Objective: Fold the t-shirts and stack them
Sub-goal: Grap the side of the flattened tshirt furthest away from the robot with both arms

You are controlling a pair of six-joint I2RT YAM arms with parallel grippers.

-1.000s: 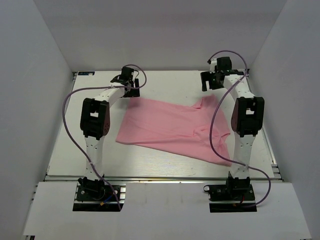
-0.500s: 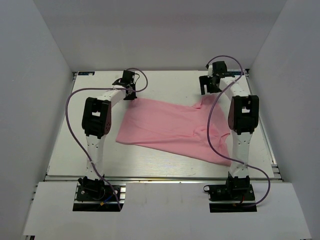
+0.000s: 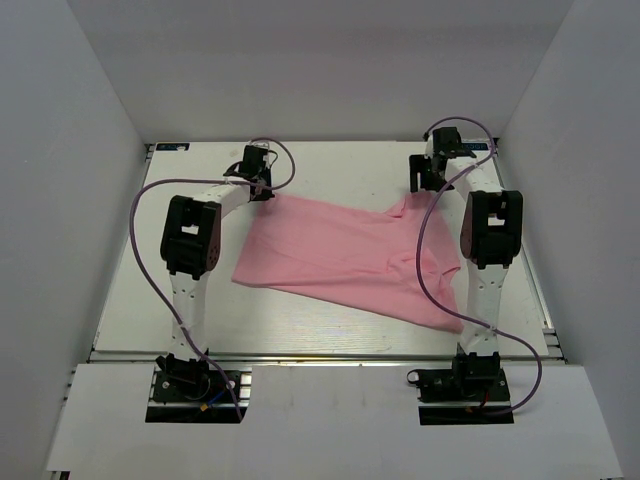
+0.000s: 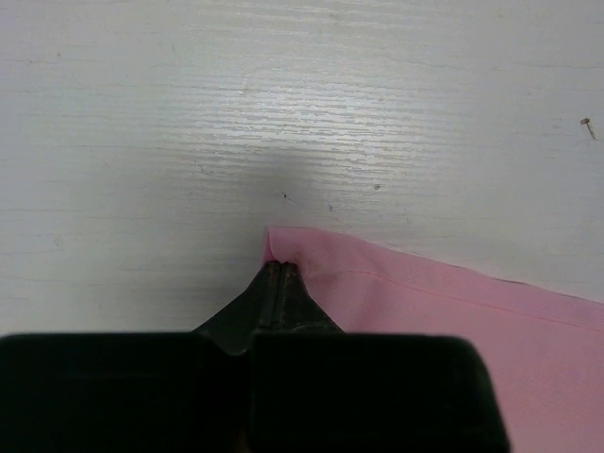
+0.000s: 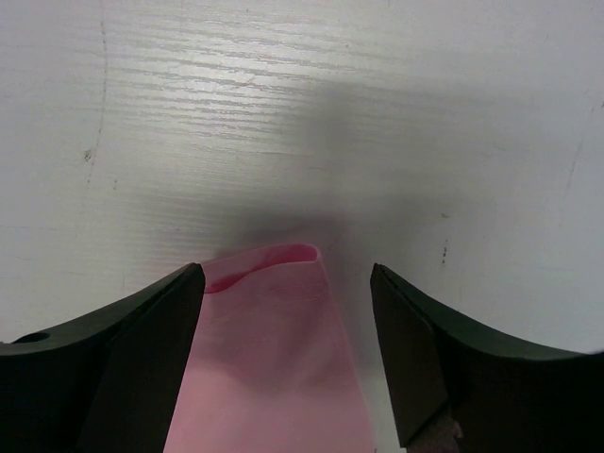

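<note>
Looks like the grasp stage of a first fold, with the pink t-shirt (image 3: 350, 262) spread unfolded across the middle of the white table (image 3: 330, 165). Has the left gripper (image 4: 280, 269) clamped on the far left corner and the right gripper (image 5: 286, 276) wide apart astride the far right corner, not gripping. Calls next for closing on that corner, then likely drawing both toward the near edge together
</note>
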